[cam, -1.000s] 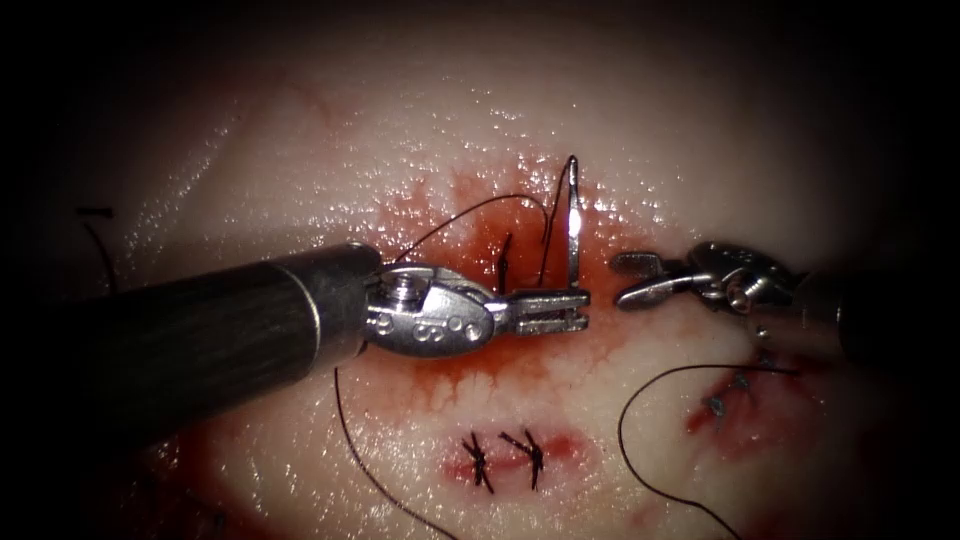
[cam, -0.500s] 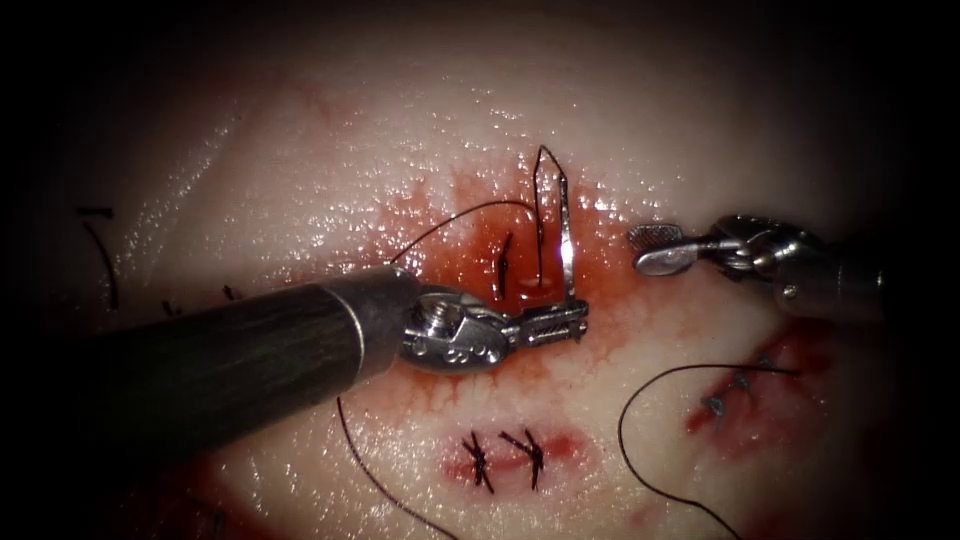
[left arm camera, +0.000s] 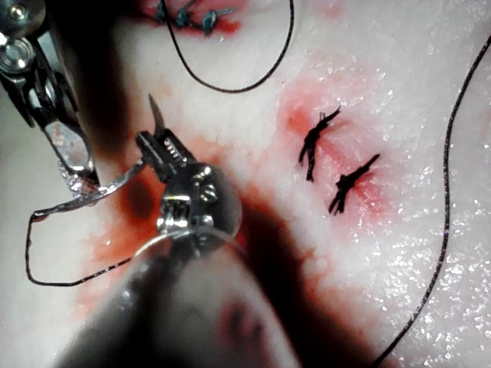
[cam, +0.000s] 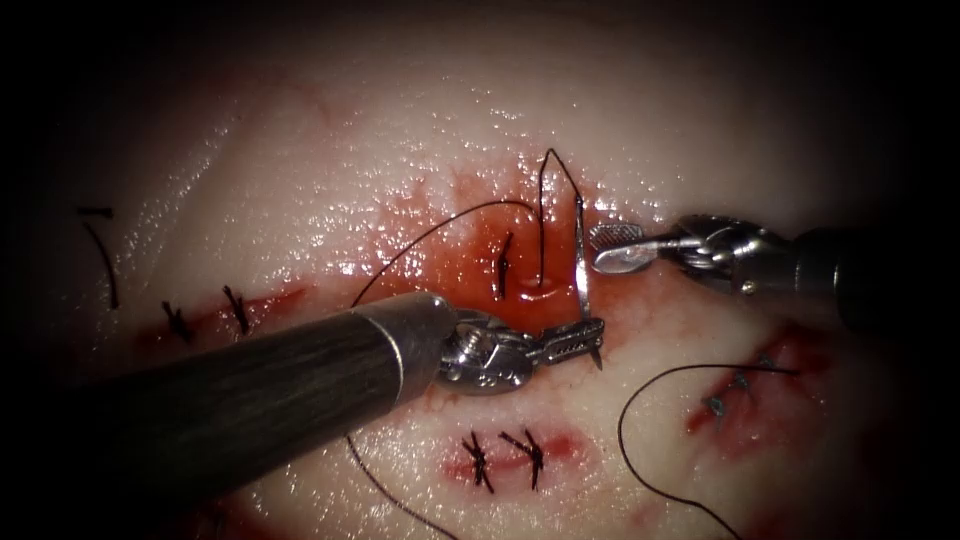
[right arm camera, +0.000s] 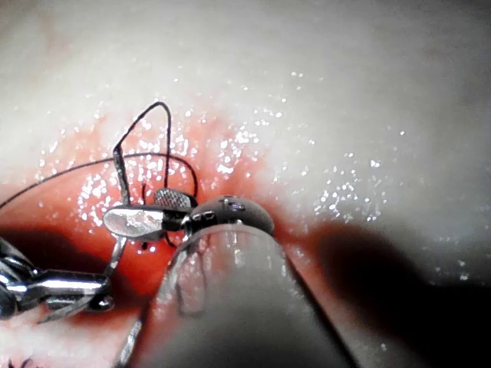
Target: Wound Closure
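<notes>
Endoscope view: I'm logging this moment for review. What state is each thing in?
Left tool: shut on needle near its pointed end.
Right tool: open, beside the needle.
Needle: upright, free of the tissue.
Thread: looped from needle's tail.
Cut: unclosed, red fluid around.

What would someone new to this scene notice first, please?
Probably the needle, standing upright over the red fluid at the cut, gripped near its lower pointed end by the left tool. The right tool reaches in beside the needle with fingers open, holding nothing. Finished stitches lie below.
</notes>
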`<state>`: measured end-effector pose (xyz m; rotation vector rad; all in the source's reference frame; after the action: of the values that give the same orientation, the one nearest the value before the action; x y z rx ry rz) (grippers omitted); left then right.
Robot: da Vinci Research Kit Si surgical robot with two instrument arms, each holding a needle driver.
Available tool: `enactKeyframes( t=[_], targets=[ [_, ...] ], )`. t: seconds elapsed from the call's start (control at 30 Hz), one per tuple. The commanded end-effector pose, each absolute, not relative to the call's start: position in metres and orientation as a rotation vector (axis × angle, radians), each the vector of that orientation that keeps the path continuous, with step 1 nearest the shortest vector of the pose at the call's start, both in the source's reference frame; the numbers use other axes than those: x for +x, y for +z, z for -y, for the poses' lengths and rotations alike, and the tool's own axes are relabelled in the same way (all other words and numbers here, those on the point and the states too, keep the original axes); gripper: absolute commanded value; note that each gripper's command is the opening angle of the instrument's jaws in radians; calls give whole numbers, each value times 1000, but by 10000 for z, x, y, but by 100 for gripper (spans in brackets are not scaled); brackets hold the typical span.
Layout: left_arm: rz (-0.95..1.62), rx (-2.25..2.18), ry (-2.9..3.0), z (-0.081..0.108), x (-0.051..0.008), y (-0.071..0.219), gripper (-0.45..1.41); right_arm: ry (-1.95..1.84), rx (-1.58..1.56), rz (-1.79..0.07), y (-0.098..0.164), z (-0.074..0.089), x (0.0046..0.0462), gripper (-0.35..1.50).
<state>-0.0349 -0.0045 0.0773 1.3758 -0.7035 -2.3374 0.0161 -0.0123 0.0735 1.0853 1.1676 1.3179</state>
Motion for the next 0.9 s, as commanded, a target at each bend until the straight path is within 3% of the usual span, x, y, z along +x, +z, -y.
enactKeyframes(
  t=[0.03, 0.67, 0.9],
  targets=[
    [701, 1377, -2336, 44, -353, 778, -45, 1315, 1074, -1143, 743, 124, 169, 147],
    [727, 1342, -2310, 47, -359, 779, -45, 1288, 1077, -1133, 748, 128, 189, 147],
    [723, 1342, -2309, 48, -360, 778, -45, 1244, 1057, -1124, 751, 129, 194, 125]
  ],
)
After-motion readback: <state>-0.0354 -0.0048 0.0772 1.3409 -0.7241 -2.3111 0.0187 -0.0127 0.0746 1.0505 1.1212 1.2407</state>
